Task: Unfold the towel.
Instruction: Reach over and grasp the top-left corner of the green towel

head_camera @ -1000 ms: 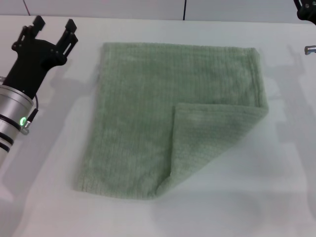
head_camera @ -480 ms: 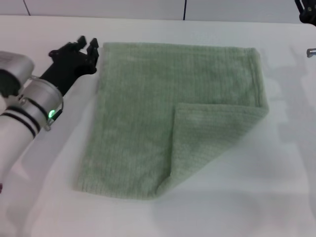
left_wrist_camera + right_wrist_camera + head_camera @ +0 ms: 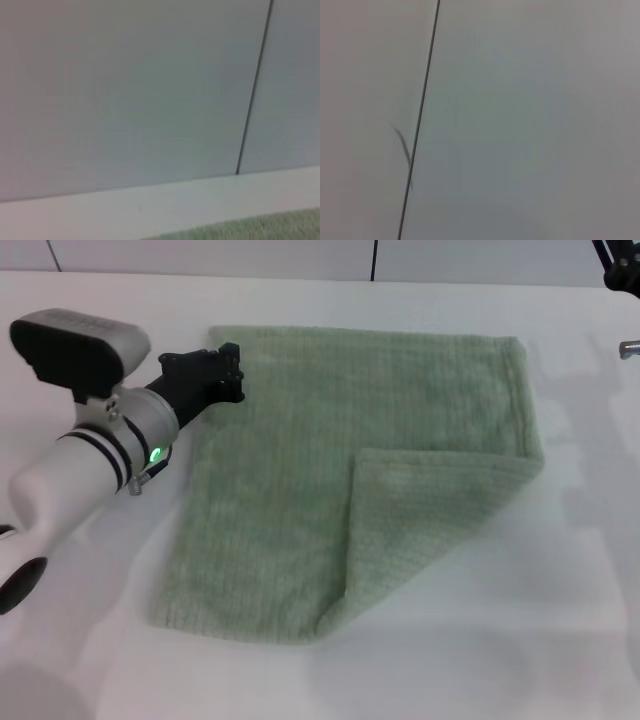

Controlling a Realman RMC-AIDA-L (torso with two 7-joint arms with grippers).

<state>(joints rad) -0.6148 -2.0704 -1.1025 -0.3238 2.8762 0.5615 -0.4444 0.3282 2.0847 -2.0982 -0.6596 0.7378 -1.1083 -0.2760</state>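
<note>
1. The pale sage-green terry towel (image 3: 340, 480) lies on the white table (image 3: 580, 570), its near right corner folded over.
2. The left gripper (image 3: 228, 370) sits over the towel's far left corner; finger spacing unclear.
3. The left wrist view shows only a towel edge (image 3: 260, 227), a strip of table and wall.
4. The right gripper (image 3: 618, 265) stays parked at the far right.

The sage-green ribbed towel (image 3: 330, 480) lies flat on the white table, its near-right corner folded inward.

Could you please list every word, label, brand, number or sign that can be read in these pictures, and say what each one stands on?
None can be read.
The towel shows no tag or print.
The left gripper, at the towel's far left corner, and its arm carry only a green light, no lettering.
The table and the back wall are plain.
</note>
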